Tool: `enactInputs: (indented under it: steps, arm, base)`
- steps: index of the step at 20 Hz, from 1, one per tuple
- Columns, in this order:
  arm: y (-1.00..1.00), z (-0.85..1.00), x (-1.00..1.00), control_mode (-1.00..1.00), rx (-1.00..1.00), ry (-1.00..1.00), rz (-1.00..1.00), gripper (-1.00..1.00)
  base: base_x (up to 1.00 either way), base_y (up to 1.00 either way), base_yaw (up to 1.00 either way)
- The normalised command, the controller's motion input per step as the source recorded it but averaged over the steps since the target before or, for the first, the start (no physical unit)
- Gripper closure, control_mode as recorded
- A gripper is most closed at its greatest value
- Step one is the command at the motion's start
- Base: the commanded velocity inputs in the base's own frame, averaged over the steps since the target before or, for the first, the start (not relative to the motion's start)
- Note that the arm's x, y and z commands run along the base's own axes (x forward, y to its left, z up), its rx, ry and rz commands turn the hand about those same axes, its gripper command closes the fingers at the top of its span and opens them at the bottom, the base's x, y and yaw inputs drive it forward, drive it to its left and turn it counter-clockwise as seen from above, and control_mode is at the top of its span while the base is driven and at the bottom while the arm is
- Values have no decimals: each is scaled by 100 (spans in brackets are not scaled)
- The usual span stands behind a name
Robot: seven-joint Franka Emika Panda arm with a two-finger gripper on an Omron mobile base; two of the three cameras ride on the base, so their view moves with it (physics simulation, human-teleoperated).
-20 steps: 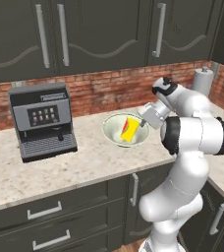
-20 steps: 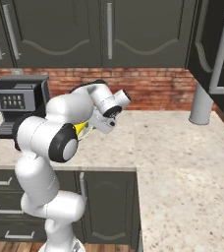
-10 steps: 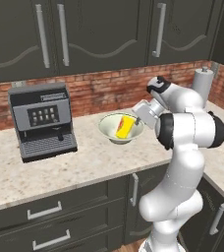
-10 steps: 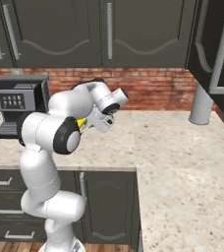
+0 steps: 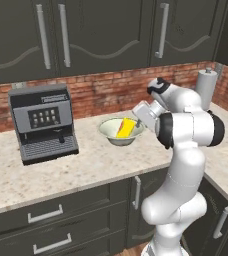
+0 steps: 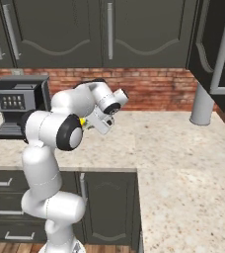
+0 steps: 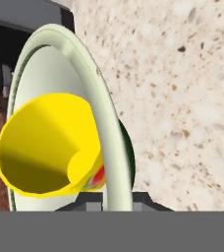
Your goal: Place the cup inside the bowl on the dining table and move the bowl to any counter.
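Since the earlier frame, the left base view shows the arm swung leftward and the bowl (image 5: 121, 132) carried with it, nearer the coffee machine (image 5: 43, 122) and low over the counter (image 5: 81, 170), the cup (image 5: 126, 128) leaning inside it just left of the fingers (image 5: 139, 120). In the right base view the hand sits behind the arm's elbow, a sliver of yellow beside it. In the hand view the fingers (image 7: 115, 201) are nearly shut on the bowl's rim (image 7: 115, 147), cup (image 7: 45, 145) just inboard; stiff, glazed, likely slippery and breakable, so this rim pinch seems the right hold.
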Motion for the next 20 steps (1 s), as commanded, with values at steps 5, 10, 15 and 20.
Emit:
enactInputs:
  steps: [5, 10, 15, 20]
  arm:
    - [0, -20, 0, -100, -4, -7, 0, 100]
    - [0, -15, 0, -100, -5, -7, 0, 100]
    - [0, -14, 0, -100, -3, -4, 0, 100]
    - [0, -16, 0, -100, -1, 0, 0, 100]
  base:
    - [0, 0, 0]
    - [0, 0, 0]
    - [0, 0, 0]
    - [0, 0, 0]
